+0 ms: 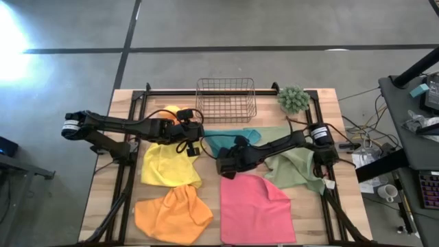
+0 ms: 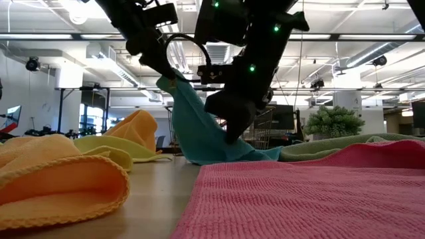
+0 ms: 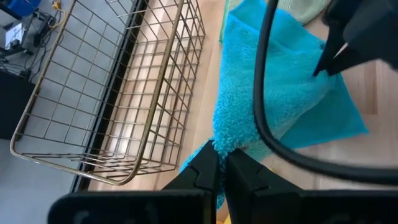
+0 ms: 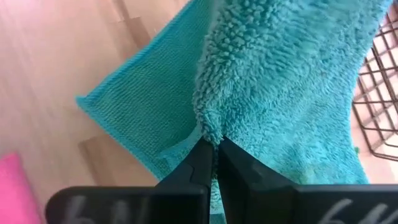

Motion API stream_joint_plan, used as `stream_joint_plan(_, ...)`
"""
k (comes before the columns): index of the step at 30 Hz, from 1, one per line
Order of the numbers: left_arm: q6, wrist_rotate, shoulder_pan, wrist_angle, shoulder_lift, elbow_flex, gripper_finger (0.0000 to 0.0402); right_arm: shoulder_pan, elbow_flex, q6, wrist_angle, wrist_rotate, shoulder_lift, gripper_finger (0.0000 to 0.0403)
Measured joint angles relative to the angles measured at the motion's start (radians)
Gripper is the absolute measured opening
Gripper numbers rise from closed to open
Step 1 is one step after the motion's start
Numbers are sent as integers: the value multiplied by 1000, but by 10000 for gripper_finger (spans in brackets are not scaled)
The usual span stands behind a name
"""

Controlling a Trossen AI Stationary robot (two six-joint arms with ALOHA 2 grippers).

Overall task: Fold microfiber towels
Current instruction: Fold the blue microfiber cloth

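I see both arms reaching inward to the middle of the high view, just below the wire basket [image 1: 226, 99]. The left gripper [image 3: 222, 163] is pinched tight on an edge of the teal towel [image 2: 199, 136], lifting it off the wooden table [image 1: 110, 178] so the cloth hangs in a slope in the low view. The right gripper [image 4: 213, 151] is also clamped on a fold of that teal towel, lower down.

The basket, top center of the high view, holds nothing I can see. Around it lie 1 yellow towel [image 1: 168, 165], 1 orange towel [image 1: 171, 214] at lower left, 1 pink towel [image 1: 255, 209] at lower center, and 1 olive green towel [image 1: 296, 168] at right.
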Motion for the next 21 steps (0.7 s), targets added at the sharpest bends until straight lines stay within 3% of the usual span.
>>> stream_joint_plan(13,8,0,0,-10,0,0,0,26,0,55,-123,-38,-217,9)
stream_joint_plan(21,8,-1,0,-134,-17,58,0,40,0,78,-159,-53,-413,8)
